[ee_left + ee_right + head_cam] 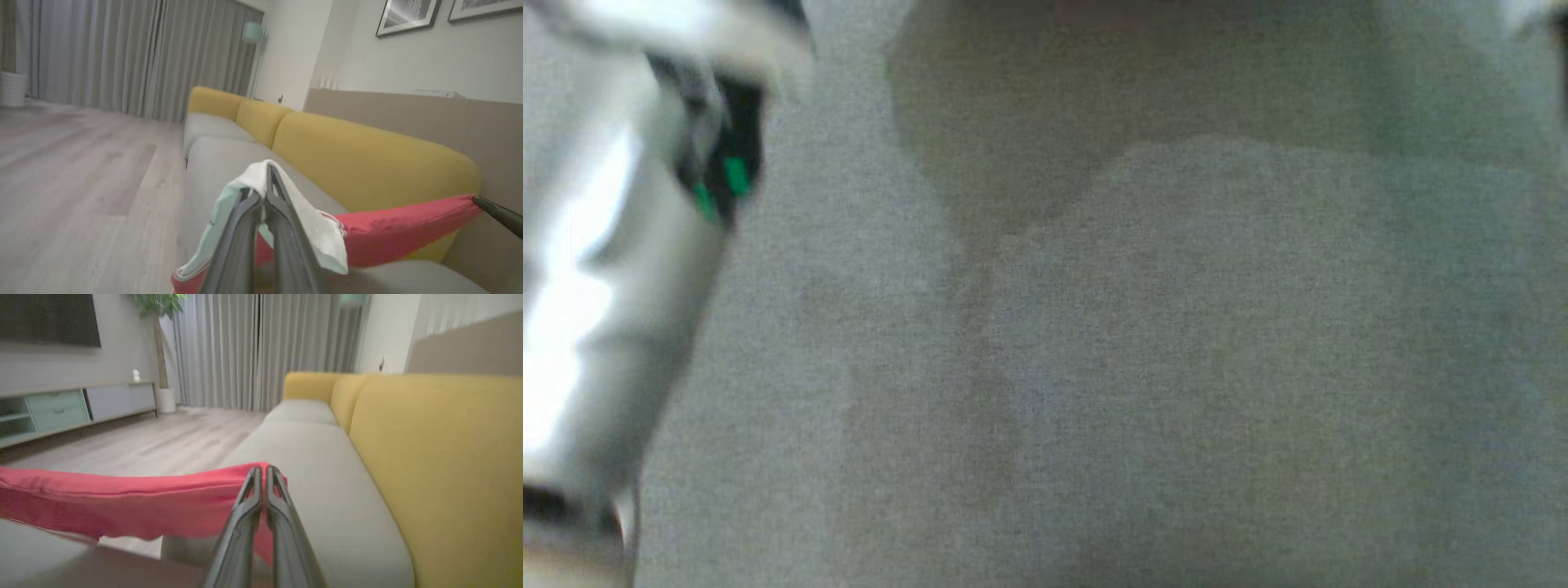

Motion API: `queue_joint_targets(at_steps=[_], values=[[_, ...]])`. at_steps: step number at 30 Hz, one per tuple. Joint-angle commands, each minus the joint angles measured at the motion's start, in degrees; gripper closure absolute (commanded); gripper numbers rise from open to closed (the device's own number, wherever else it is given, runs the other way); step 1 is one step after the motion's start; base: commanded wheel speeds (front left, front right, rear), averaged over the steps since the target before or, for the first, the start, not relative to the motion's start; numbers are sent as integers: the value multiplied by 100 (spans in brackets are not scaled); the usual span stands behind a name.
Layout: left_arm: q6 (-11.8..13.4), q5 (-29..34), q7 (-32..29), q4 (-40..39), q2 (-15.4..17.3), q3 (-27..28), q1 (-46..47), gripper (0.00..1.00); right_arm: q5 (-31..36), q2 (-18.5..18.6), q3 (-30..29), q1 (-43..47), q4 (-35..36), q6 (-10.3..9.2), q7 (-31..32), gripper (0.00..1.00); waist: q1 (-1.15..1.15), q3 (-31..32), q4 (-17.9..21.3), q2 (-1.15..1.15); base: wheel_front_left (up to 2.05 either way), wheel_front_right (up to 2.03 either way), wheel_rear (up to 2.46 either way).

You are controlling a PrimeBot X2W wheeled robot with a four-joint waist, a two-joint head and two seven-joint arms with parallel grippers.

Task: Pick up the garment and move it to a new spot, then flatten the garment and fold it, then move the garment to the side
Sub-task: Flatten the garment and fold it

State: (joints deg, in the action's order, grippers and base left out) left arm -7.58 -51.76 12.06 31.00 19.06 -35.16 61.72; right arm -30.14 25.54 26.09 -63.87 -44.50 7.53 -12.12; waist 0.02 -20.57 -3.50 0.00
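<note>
Entry: garment carry, two-arm hold.

Left end effector: clenched, grasping the garment at a corner where white and pale green fabric bunches over the fingertips. Right end effector: also clenched, pinching the red upper edge at the opposite end.

Position: the garment hangs between my two arms as a band, its top edge pulled nearly straight. It is over the grey sofa seat, in front of the yellow back cushions. I cannot tell whether the lower edge touches the seat; the left wrist view blurs there.

Why held this way, as I judge it: two pinch points far apart let the fabric's own weight pull it open, so it should go down as a sheet and not a heap, with less smoothing to do afterwards. Gripping the top edge leaves the body free to drape.

Head view: soft focus, grey upholstery close below, a pale forearm at the left. I read this as leaning over the seat, though the blur limits that.

Stage, my estimate: the move to a new spot; flattening and folding not yet begun.

Risk: the left grip holds a wad, not a clean edge, so that corner may land creased.
</note>
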Motion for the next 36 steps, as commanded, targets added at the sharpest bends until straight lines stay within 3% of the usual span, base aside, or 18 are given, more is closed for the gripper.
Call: queue_joint_targets(at_steps=[1,6,11,17,23,30,36], values=[[10,-85,73,-301,371,87,-62,100,-102,119,61,222,77,-4,-62,100,-2,93,-2,0,0,0,0],[10,-421,214,-898,842,-268,-1757,100,-600,322,303,1241,-27,-4,-156,100,-2,475,30,0,0,0,0],[129,-633,273,-1472,1094,-203,-3338,100,-1043,656,325,2398,214,-4,-228,100,-2,967,41,0,0,0,0],[567,-936,282,-2326,1212,-175,-4744,100,-1317,889,132,3592,590,-4,-265,100,-2,1387,62,0,0,0,0],[1175,-1140,284,-3362,1399,-267,-6013,100,-1374,966,-260,4952,1246,-4,-276,100,-2,1685,75,0,0,0,0],[1535,-1196,102,-3856,1472,-272,-6165,100,-1061,762,-953,5635,2003,-4,123,100,-2,1693,50,0,0,0,0],[1481,-1016,-91,-3478,1241,-243,-5250,100,-750,406,-1425,5344,2212,-4,585,100,-2,1373,-17,0,0,0,0]])
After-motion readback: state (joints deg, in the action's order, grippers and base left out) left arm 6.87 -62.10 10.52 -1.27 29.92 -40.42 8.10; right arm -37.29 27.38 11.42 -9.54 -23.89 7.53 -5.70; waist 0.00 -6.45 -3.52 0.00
